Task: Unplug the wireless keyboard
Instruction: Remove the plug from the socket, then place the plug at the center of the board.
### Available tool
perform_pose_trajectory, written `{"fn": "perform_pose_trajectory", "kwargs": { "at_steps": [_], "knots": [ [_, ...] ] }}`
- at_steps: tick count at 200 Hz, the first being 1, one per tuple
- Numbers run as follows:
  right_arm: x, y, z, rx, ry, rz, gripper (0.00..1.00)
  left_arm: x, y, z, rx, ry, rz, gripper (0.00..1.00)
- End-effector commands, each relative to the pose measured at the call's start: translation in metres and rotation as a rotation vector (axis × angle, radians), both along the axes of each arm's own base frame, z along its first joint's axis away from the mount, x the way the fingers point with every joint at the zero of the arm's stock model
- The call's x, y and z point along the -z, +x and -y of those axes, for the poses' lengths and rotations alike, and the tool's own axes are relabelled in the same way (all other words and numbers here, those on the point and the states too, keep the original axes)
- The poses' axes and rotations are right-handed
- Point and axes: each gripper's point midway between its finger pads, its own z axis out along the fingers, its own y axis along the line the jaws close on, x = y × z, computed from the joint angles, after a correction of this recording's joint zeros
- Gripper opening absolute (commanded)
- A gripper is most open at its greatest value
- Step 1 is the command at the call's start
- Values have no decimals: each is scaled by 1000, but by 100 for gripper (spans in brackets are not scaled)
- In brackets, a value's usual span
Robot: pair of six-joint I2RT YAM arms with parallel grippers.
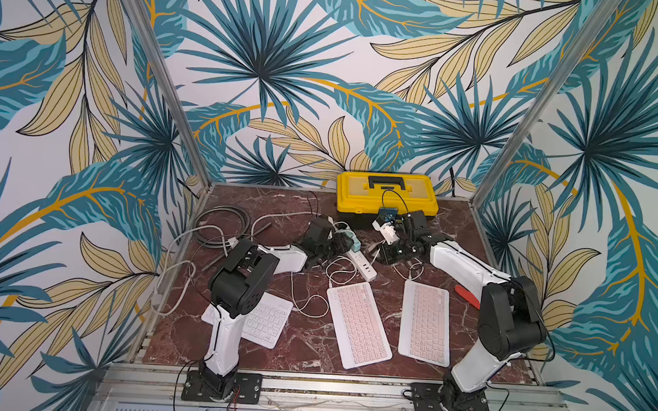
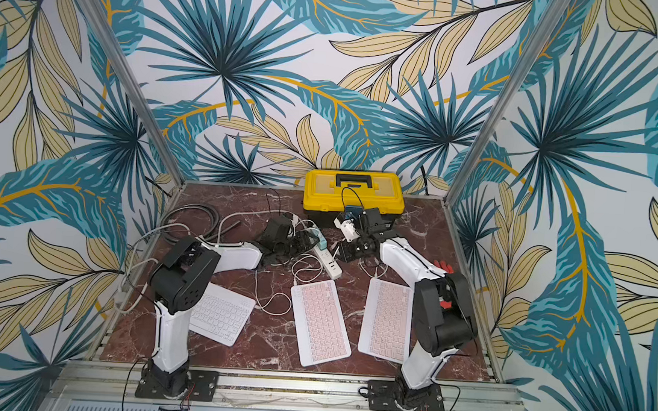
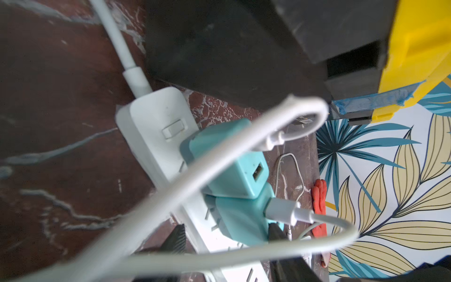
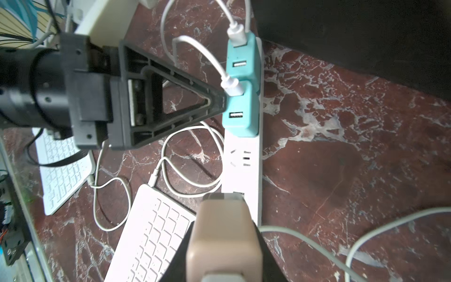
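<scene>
Three wireless keyboards lie at the front: a white one (image 1: pixel 261 323) and two with pink keys (image 1: pixel 359 325) (image 1: pixel 426 322). Thin white cables run from them toward the white power strip (image 1: pixel 361 259), which carries two teal chargers (image 4: pixel 242 61) (image 4: pixel 241 114), each with a USB plug in it. My left gripper (image 3: pixel 227 238) is open and straddles the nearer teal charger (image 3: pixel 241 219) and the strip. One fingertip (image 4: pixel 218 100) sits by that charger's plug. My right gripper (image 4: pixel 224 244) is shut on a beige charger block (image 4: pixel 223 234), held above the strip's end.
A yellow toolbox (image 1: pixel 387 192) stands at the back, close behind both grippers. A red-handled tool (image 1: pixel 468 295) lies at the right. Coiled grey cables (image 1: pixel 220 223) and a thick white cord (image 1: pixel 171 267) lie at the left. Loose cable loops (image 1: pixel 341 272) lie between strip and keyboards.
</scene>
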Motion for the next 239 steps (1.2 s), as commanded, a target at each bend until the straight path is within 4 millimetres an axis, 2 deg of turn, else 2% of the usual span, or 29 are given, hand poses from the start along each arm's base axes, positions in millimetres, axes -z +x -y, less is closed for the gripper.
{"fn": "perform_pose_trajectory", "kwargs": {
  "at_steps": [1,25,46,73,132,168,239],
  "knots": [
    [1,-16,-3,-70,21,-28,15,2,-12,-8,47,57,-39,57],
    [25,-18,16,4,-78,-103,16,-10,-18,-1,86,30,-27,57],
    [51,-17,32,100,-174,-212,17,-7,-21,2,92,36,-31,57],
    [65,-14,45,188,-227,-246,16,-3,-26,8,100,41,-40,57],
    [81,-11,71,312,-349,-253,18,7,-30,15,108,45,-62,57],
    [94,-17,80,322,-410,-299,22,10,-29,17,110,46,-67,57],
    [91,-22,81,332,-405,-305,47,17,-31,19,118,45,-83,57]
  ]
}}
